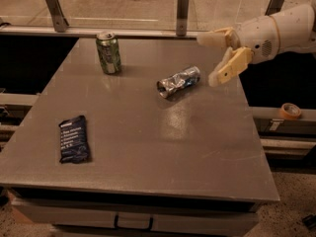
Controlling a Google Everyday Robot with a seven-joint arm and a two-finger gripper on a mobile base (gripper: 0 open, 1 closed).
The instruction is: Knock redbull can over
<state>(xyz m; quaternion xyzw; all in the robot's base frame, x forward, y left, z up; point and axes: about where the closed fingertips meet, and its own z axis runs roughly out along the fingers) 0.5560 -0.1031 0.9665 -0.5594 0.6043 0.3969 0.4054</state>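
Observation:
The redbull can (178, 82), slim, blue and silver with dented sides, lies on its side on the grey table (148, 142), right of the middle, its silver top pointing left and toward me. My gripper (210, 58) hangs just right of the can, above the table's right part, a small gap away from it. Its two tan fingers (228, 67) are spread apart and hold nothing.
A green can (108, 52) stands upright at the back left of the table. A dark blue snack bag (74, 138) lies flat near the front left. A roll of tape (289, 110) sits on a ledge off the table's right edge. A railing runs behind the table.

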